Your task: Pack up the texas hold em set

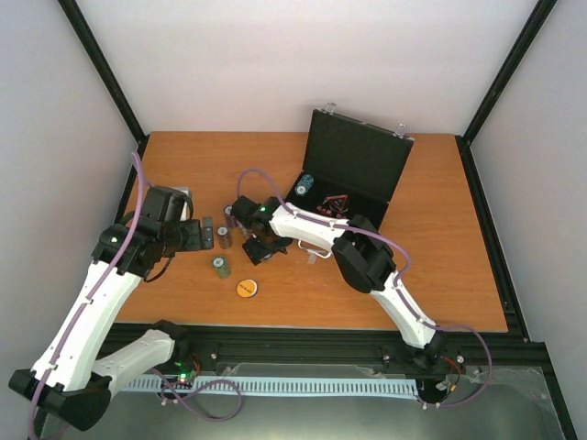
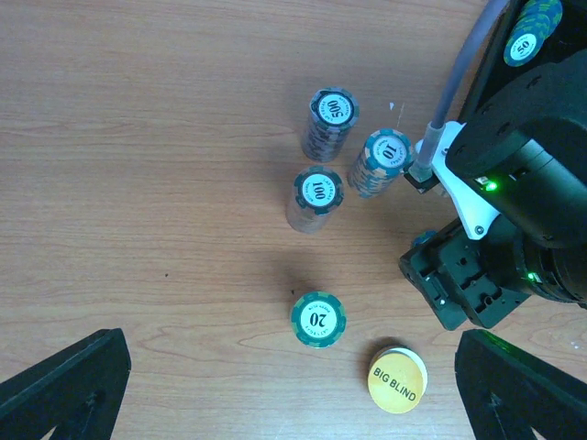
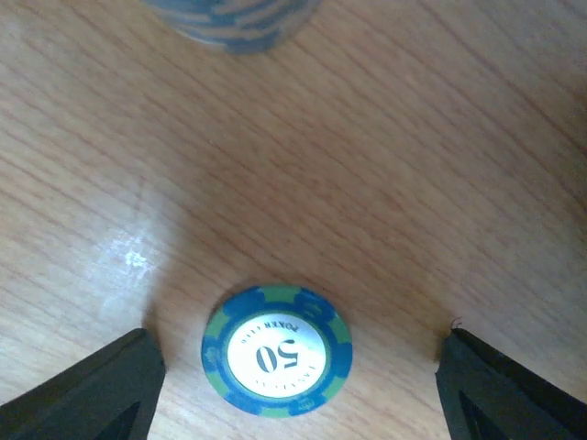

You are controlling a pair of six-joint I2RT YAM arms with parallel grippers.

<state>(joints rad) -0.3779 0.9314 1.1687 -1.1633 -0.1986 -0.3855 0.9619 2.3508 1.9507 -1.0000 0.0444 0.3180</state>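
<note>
The black case (image 1: 353, 170) stands open at the back right, with a chip stack (image 1: 304, 183) and the red-black triangle (image 1: 332, 203) inside. My right gripper (image 3: 296, 335) is open low over the table, a blue-green "50" chip stack (image 3: 277, 351) between its fingers (image 3: 92, 390) with gaps on both sides. My left gripper (image 2: 293, 403) is open and holds nothing. Ahead of it stand the "20" stack (image 2: 318, 319), "100" stack (image 2: 317, 194), "500" stack (image 2: 332, 115), "10" stack (image 2: 385, 156) and the orange "BIG BLIND" disc (image 2: 397, 379).
The right arm's wrist (image 2: 495, 247) crowds the chips from the right in the left wrist view. Another stack (image 3: 234, 18) stands just beyond the "50" one. Black frame posts and white walls (image 1: 293, 64) border the wooden table (image 1: 440, 275).
</note>
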